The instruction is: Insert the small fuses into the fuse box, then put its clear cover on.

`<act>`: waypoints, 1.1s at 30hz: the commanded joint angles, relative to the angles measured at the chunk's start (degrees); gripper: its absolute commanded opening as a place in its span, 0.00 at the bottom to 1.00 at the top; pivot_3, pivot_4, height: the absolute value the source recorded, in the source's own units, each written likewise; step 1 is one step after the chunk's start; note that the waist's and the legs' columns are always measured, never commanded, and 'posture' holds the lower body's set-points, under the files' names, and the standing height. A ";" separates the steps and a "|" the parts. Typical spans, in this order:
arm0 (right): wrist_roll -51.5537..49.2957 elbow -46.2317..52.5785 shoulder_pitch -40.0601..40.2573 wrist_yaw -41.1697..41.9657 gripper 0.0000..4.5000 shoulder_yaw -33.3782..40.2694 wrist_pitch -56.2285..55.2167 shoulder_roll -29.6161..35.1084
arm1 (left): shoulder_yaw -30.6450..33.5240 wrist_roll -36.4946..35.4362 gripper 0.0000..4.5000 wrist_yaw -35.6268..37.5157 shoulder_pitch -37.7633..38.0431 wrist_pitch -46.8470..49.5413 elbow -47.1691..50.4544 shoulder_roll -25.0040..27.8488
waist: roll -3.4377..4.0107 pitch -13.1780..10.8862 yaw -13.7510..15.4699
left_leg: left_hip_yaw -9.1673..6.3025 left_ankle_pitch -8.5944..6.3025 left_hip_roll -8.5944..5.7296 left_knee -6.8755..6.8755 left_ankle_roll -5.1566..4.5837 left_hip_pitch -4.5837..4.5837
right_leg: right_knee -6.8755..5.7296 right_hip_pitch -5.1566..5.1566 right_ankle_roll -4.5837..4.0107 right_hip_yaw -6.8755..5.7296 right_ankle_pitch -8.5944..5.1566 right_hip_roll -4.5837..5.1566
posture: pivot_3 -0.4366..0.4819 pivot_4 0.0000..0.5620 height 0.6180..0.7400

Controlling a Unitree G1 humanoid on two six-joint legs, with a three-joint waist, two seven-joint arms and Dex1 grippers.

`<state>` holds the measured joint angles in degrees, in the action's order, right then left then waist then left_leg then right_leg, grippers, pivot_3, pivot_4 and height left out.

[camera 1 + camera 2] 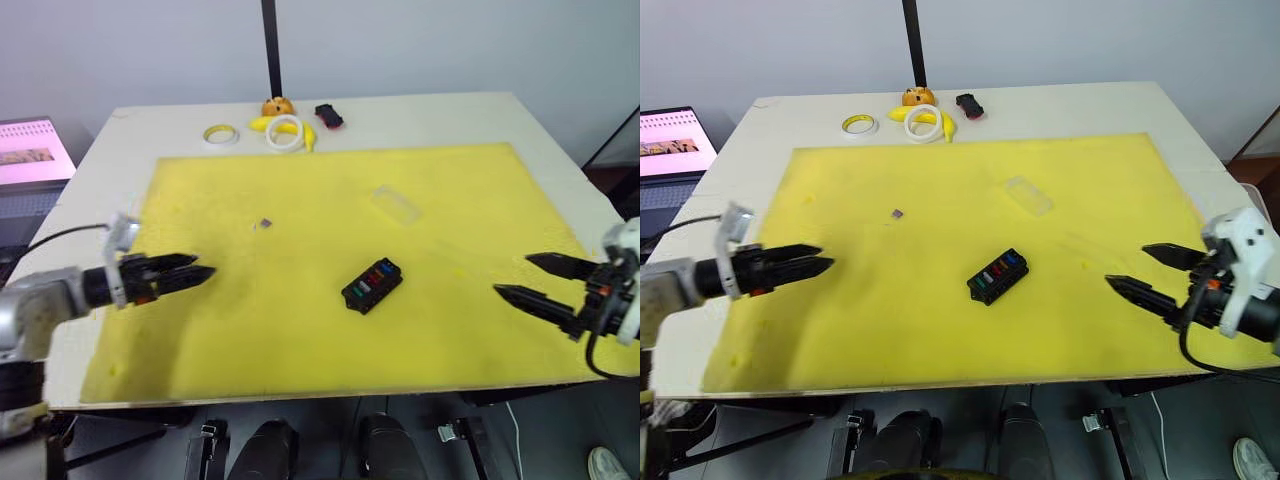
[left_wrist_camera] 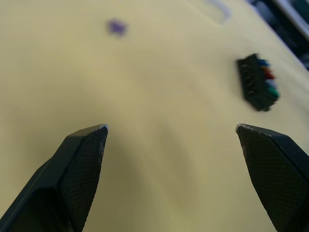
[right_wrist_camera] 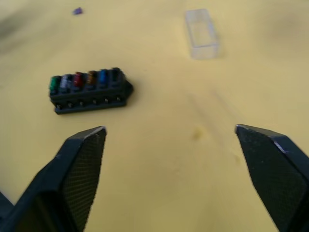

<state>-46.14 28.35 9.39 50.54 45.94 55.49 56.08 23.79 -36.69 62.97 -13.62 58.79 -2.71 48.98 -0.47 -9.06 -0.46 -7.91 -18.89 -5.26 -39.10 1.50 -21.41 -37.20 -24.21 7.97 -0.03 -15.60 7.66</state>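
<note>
**Right wrist view: five fuses seated, one loose**

Right wrist view shows the small black rectangular fuse box holding five coloured fuses: green, grey, red, orange, blue. One tiny purple fuse lies apart on the yellow mat. One clear rectangular plastic cover rests nearby. The left hand and the right hand both hover open, empty.

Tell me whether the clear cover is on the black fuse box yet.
Off. The clear rectangular plastic cover lies on the yellow mat, apart from the black fuse box, whose coloured fuses sit uncovered.
</note>
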 commanded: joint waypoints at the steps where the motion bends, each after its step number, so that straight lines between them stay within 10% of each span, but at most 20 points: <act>1: 0.27 -0.65 -0.36 1.40 0.99 1.78 -2.20 1.22 | 4.68 -2.09 1.00 -3.37 -0.65 1.39 -0.71 0.96 | 0.00 0.00 0.58 | 0.00 0.00 0.00 -0.01 0.00 0.01 | 0.01 0.04 0.00 0.00 0.00 0.01 | 0.48 0.27 1.00; 11: -6.96 4.55 -14.06 -1.41 0.99 -10.89 -1.34 2.82 | -5.60 -4.09 1.00 -6.44 -20.48 10.77 -14.01 -1.94 | 0.00 0.00 1.02 | 0.05 0.02 -0.01 -0.06 0.05 0.01 | -0.01 0.03 0.00 0.01 0.00 0.03 | 0.48 0.27 1.00; 19: -5.61 4.08 -31.22 -8.56 0.99 -31.32 -4.27 -7.03 | -10.13 1.78 1.00 -11.82 -42.60 11.17 -44.35 -11.46 | -0.25 -0.03 0.17 | 0.04 0.02 -0.04 -0.05 0.05 -0.12 | -0.04 -0.18 0.01 -0.03 0.01 0.03 | 0.48 0.27 1.00; 33: -0.09 5.14 -33.22 -13.60 0.99 -40.87 -8.28 -15.81 | -5.98 5.51 1.00 -14.74 -50.42 5.74 -62.87 -16.75 | -0.24 -0.03 -0.24 | 0.02 0.02 -0.10 -0.07 0.05 -0.15 | -0.14 -0.26 0.01 -0.03 0.01 0.04 | 0.48 0.27 1.00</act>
<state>-46.25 31.87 -23.28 37.27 4.65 48.30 40.51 15.64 -30.61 48.99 -62.62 65.03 -64.52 32.57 -0.71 -9.09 -0.70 -7.90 -18.87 -5.37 -39.17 1.55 -21.55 -37.35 -24.46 7.98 -0.06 -15.59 7.71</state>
